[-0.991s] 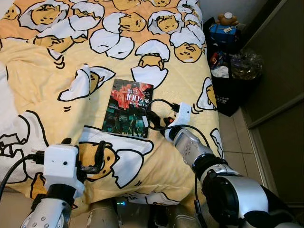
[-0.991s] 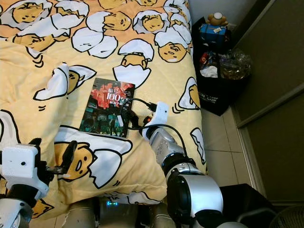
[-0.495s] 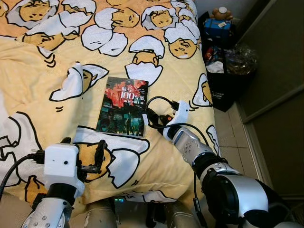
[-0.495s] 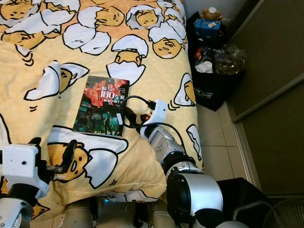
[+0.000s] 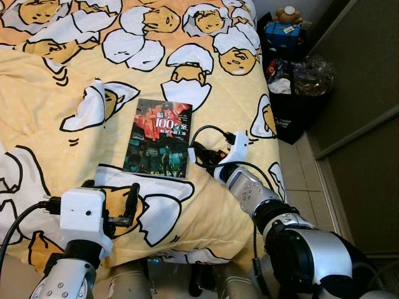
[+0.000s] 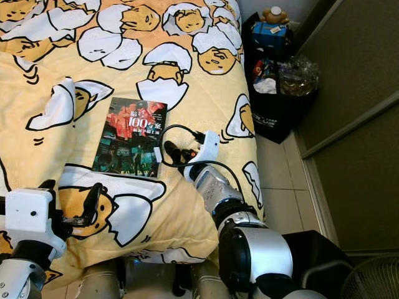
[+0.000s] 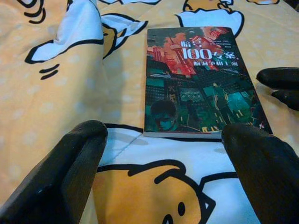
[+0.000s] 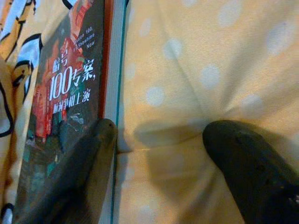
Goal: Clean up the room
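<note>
The right gripper [image 8: 159,163] rests low on the bed with its jaws spread, one black finger [image 8: 79,172] touching the long edge of a paperback book [image 5: 160,138] and the other [image 8: 252,172] pressed into the yellow egg-print duvet [image 5: 75,124] just beside it. The left gripper [image 7: 163,163], jaws also spread and holding nothing, hovers at about seven o'clock from the book, its fingers framing the cover's near end. The book lies flat on the duvet, near the bed's edge at three o'clock. The risk, by the look of it: the soft bedding may give under the finger, so the jaws could close on fabric rather than under the cover, or nudge the book away; the loose black cable [image 5: 209,134] looping off the right wrist could also snag its corner. At about two o'clock, on the floor beside the bed, a black bag [image 5: 298,118] stands stuffed with crumpled wrappers and packets, a blue box [image 5: 283,34] and a small plush toy [image 5: 288,14] perched behind it.
</note>
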